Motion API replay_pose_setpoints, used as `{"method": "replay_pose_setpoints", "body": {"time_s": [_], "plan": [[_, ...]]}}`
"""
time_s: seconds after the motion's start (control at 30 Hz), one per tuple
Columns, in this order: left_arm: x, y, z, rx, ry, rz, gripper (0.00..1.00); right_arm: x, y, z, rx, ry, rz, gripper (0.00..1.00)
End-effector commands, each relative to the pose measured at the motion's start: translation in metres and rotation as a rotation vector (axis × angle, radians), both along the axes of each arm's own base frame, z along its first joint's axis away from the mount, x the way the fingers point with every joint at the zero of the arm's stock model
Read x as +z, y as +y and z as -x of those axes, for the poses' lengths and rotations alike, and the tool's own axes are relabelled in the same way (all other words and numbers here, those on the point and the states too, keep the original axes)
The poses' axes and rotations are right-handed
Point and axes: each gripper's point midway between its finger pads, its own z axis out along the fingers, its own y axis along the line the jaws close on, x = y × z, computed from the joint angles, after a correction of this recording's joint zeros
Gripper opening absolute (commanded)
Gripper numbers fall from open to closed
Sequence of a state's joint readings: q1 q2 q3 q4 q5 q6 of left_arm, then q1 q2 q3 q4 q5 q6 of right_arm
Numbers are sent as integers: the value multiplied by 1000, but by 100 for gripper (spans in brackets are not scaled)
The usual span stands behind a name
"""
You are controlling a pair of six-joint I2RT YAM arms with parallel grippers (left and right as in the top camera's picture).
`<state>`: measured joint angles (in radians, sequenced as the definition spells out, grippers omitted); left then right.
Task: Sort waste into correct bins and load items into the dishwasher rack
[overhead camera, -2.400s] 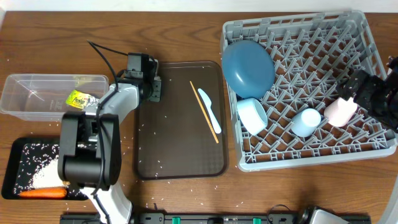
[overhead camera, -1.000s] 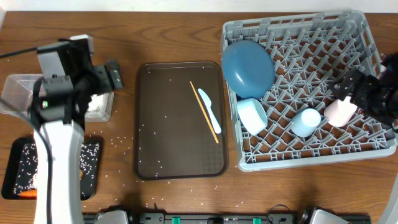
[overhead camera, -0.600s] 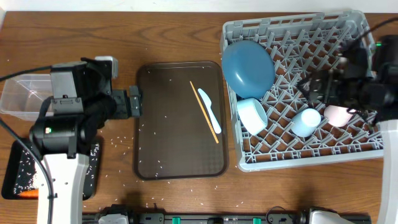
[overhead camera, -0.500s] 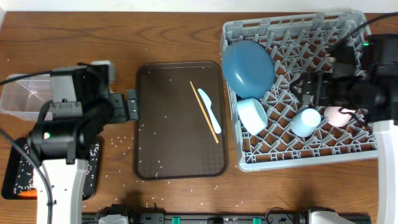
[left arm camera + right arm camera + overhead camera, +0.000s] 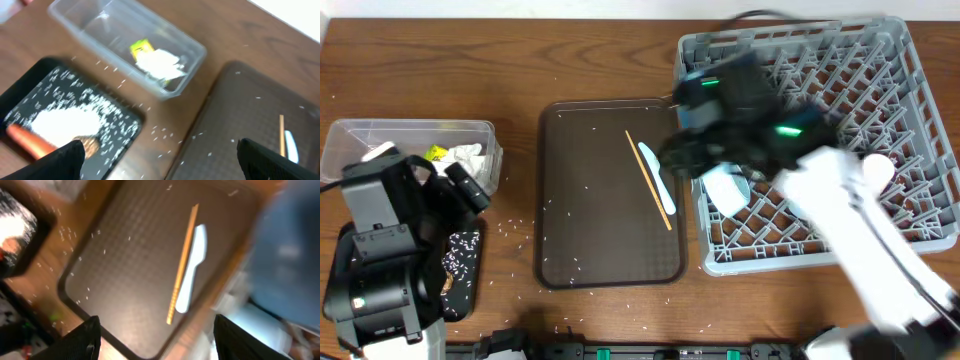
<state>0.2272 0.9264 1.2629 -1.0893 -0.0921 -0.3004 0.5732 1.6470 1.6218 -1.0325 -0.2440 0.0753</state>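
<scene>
The thin wooden chopstick (image 5: 182,264) and the pale blue plastic knife (image 5: 193,270) lie close side by side, so closing on one could pinch both. It could also skid the flat chopstick across the dark brown rectangular serving tray (image 5: 120,265). Both lie toward the tray's right edge, just ahead of the right gripper (image 5: 157,322), whose fingers stand apart. The left gripper (image 5: 160,146) also gapes wide.

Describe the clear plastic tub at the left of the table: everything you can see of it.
The clear plastic tub is a see-through rectangular box with rounded corners and no lid, standing upright on the wooden table. Bunched toward one end inside lie a yellow-green wrapper and crumpled white paper, touching each other. The black tray lies beside it, apart, with stray rice grains on the strip between.
</scene>
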Motion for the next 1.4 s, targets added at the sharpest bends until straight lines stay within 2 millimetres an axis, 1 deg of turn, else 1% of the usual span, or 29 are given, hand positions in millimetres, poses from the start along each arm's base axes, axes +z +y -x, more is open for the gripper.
{"method": "replay_pose_setpoints", "body": {"time_s": [0.0,0.03,0.07,0.1,0.13,0.17,0.23,0.3,0.37,0.5,0.57,0.73,0.8,1.0,1.27,1.3,1.37], "plan": [[0,9,4,60,11,-2,98,-52,29,0,10,75,92,66],[-1,9,3,60,16,-1,98,-71,41,2,28,103,111,66],[-2,9,3,61,18,0,98,-82,47,3,41,114,122,66],[-3,9,2,60,23,1,98,-97,53,3,50,128,142,71],[-4,9,1,61,26,1,98,-109,57,1,34,133,162,73],[-4,9,1,61,29,2,98,-127,61,-4,8,137,186,71],[-6,10,0,61,34,4,98,-150,70,-7,17,143,204,67],[-7,10,-1,61,40,5,98,-173,74,-8,15,152,238,65],[-8,10,-2,60,46,6,98,-194,71,-8,-27,191,263,65],[-9,10,-3,60,50,7,98,-216,66,-10,-43,215,297,64],[-10,10,-3,60,53,8,98,-220,63,-12,-50,223,302,63],[-10,10,-3,60,53,8,98,-219,65,-12,-27,211,298,64],[-10,10,-3,60,53,8,98,-217,66,-13,-16,204,296,64],[-10,10,-3,60,54,8,98,-199,64,-21,-53,182,261,64],[-10,10,-3,60,53,8,98,-197,68,-28,-56,152,245,65],[-10,10,-3,60,53,8,98,-197,68,-28,-48,150,244,66],[-10,10,-3,60,53,8,98,-192,81,-17,62,178,185,69]]}}
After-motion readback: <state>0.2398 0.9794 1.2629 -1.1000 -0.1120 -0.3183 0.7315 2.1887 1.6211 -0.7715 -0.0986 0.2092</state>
